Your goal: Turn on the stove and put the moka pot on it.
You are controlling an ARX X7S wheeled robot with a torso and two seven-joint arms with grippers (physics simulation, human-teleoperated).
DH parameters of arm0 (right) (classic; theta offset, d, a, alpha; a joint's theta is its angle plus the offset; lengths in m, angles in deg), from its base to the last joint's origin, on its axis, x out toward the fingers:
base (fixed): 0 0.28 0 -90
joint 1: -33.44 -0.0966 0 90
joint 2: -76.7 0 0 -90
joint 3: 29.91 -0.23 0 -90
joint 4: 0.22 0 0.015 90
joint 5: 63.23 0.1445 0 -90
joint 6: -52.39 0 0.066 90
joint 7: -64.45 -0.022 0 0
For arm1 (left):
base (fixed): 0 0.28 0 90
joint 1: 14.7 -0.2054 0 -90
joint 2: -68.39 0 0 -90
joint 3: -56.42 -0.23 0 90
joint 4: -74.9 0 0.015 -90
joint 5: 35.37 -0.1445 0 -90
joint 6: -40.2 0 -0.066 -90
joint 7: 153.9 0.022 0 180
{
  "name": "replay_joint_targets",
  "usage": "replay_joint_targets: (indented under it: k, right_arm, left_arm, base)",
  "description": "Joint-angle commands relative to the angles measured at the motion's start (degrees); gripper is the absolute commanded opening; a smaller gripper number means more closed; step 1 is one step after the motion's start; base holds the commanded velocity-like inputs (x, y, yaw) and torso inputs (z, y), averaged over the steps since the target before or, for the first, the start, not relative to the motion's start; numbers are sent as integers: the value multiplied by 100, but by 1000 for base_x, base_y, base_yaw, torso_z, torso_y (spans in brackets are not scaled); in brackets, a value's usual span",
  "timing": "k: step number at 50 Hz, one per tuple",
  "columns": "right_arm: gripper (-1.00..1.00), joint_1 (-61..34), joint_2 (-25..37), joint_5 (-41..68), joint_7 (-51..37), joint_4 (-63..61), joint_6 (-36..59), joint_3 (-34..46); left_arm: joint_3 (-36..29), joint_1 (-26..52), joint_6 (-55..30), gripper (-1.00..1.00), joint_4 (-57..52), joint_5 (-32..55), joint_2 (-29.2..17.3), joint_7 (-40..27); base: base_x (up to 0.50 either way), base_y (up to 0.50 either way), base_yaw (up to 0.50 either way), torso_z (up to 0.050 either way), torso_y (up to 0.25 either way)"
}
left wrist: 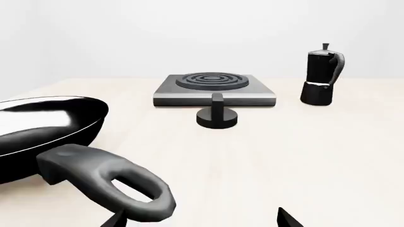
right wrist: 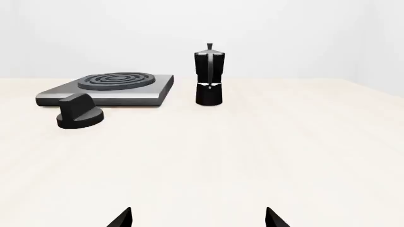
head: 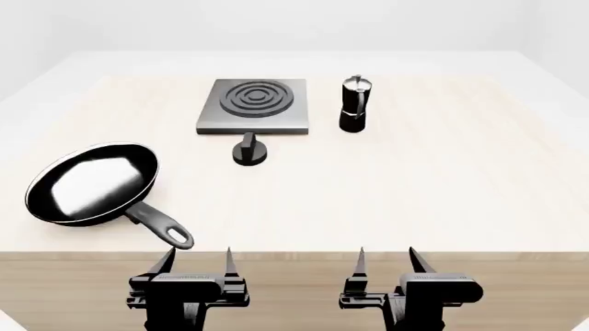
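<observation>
The stove [head: 255, 105] is a square dark-grey plate with raised rings at the table's far middle; it also shows in the left wrist view [left wrist: 213, 89] and the right wrist view [right wrist: 109, 88]. Its round black knob [head: 250, 151] lies just in front of it, seen too in both wrist views [left wrist: 217, 115] [right wrist: 78, 113]. The moka pot [head: 354, 104] stands upright right of the stove, also in the wrist views [left wrist: 322, 75] [right wrist: 209, 75]. My left gripper [head: 197, 261] and right gripper [head: 387, 259] hang open and empty at the table's front edge, far from all of them.
A black frying pan [head: 92, 183] lies at the table's left, its handle [head: 164, 226] pointing toward my left gripper; in the left wrist view the handle [left wrist: 107, 182] lies close by one fingertip. The wooden table [head: 442, 179] ends just in front of the grippers.
</observation>
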Motion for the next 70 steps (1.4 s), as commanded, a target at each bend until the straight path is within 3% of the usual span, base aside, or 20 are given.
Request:
replay_joint_targets:
  k: [1, 14, 22, 36, 43, 45, 46, 47, 48, 70]
  right_arm:
    - [100, 41, 24, 23, -37, -127, 87, 36]
    - [100, -126, 271, 374, -320, -2, 133, 301]
    - [100, -706, 476, 412, -481, -1475, 1066, 309]
    - [100, -2379, 680, 935, -608, -3556, 3143, 123]
    - [100, -2769, 759, 1378, -712, -4544, 3889, -208]
    - [100, -2626, 763, 1377, -688, -4564, 3707, -213]
    - [100, -2611, 767, 1422, -698, -4679, 3726, -256]
    - [100, -2688, 790, 1475, -722, -4809, 3866, -286]
    - [100, -2799, 799, 1553, -757, -4926, 4051, -333]
    - [100, -2704, 848, 1753, -887, -5025, 3915, -387]
  left_arm:
    - [-183, -46, -94, 100, -144, 153, -155, -187]
    - [-332, 8, 74, 100, 12, 219, -374, -375]
    - [-214, 213, -1161, 100, -1881, -52, -794, -540]
    - [15, 1335, -3638, 100, -4817, -513, -1540, -310]
    - [237, 1629, -4136, 100, -5929, -724, -1830, -216]
    - [385, 1634, -3992, 100, -5998, -905, -1676, 55]
    - [638, 1784, -3836, 100, -5999, -1444, -1164, 801]
    - [975, 1976, -3527, 100, -5999, -2174, -341, 1660]
    - [1138, 2125, -3438, 100, -5999, -2439, -6, 2338]
    - [1296, 2140, -3314, 100, -6000, -2050, -2, 2585]
  base:
    - [0, 0, 0, 0, 0]
    - [0, 0, 0, 0, 0]
    - [0, 0, 0, 0, 0]
    - [0, 0, 0, 0, 0]
    - [0, 0, 0, 0, 0]
    - [0, 0, 0, 0, 0]
    - [0, 0, 0, 0, 0]
    - [0, 0, 0, 0, 0]
    - [0, 0, 0, 0, 0]
    - [0, 0, 0, 44, 9]
